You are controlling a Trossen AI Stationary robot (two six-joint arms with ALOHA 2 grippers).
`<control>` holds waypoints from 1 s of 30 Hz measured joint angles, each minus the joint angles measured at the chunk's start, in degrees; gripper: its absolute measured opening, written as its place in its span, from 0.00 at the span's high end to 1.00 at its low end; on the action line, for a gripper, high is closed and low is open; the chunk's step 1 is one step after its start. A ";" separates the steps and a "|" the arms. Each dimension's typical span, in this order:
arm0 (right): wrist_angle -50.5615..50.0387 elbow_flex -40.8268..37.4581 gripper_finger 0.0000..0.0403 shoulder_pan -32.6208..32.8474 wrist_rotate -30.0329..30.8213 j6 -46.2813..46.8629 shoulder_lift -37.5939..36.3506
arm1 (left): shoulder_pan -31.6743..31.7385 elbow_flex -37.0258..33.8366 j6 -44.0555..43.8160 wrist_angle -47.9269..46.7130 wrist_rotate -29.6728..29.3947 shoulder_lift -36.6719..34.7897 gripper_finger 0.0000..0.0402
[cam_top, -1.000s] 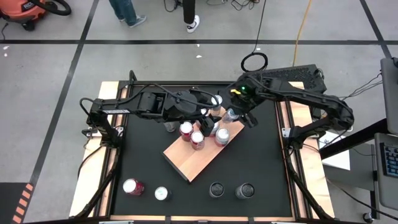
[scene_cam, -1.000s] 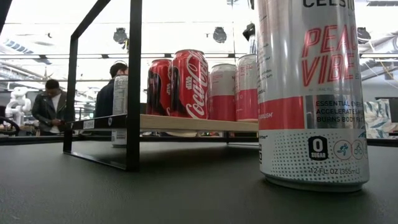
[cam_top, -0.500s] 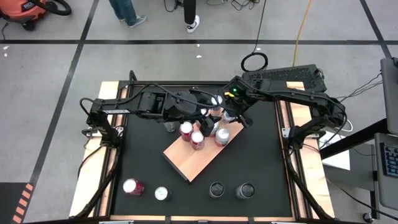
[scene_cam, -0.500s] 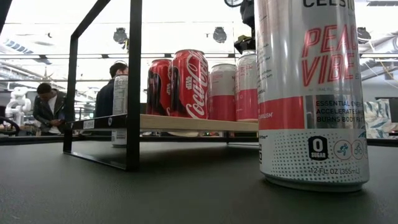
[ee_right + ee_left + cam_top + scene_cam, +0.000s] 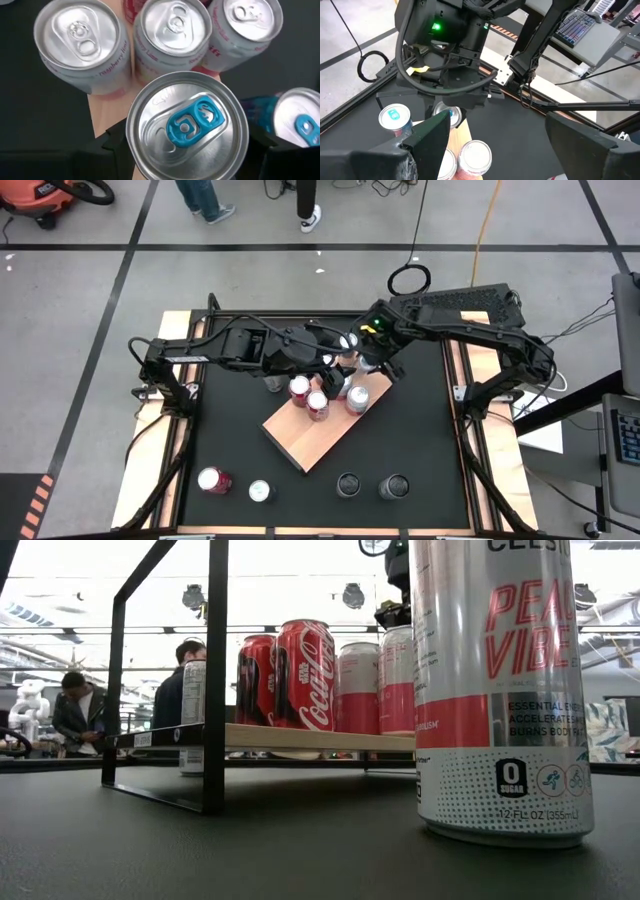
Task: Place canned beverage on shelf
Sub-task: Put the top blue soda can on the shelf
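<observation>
The shelf [image 5: 305,438] is a light-brown board on a black frame, lying aslant mid-table; it also shows in the low view [image 5: 300,737]. Several cans [image 5: 318,402] stand on its far end. My right gripper [image 5: 373,362] is shut on a silver can with a blue tab [image 5: 187,125], over the shelf's far corner [image 5: 107,112]. Another blue-tab can [image 5: 300,120] stands beside it. My left gripper [image 5: 505,145] is open and empty, just left of the right gripper [image 5: 335,363], above the cans. My right gripper pinches the blue-tab can between its two fingers [image 5: 112,145], on opposite sides of its wall just under the top rim [image 5: 131,135]. The fingers come from above, pointing down. The can is upright; whether its base rests on anything I cannot tell.
Several cans stand along the table's near edge [image 5: 213,480] [image 5: 393,486]; one tall white and pink can [image 5: 500,690] fills the low view's right. The black frame post [image 5: 215,670] rises by the shelf. People stand beyond the table [image 5: 75,705].
My right gripper has gone toward the table's left edge with the blue-tab can, closing on the shelf's far end and the cans there. The can stays upright in the hold.
</observation>
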 joint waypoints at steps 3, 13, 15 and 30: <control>-0.07 0.00 0.46 -0.90 -0.03 -0.03 0.00 | 0.02 0.01 0.01 -0.02 0.00 0.00 0.19; -0.50 0.00 0.46 -2.06 -2.90 0.03 0.28 | 0.04 0.00 0.16 -0.58 0.00 0.00 0.19; -0.33 0.00 0.46 -2.04 -3.04 -0.01 0.28 | 0.04 0.00 0.15 -0.99 0.00 0.00 0.19; -2.31 -0.02 0.45 -2.45 -2.99 0.18 1.91 | 0.04 0.00 0.17 -0.96 0.02 0.02 0.19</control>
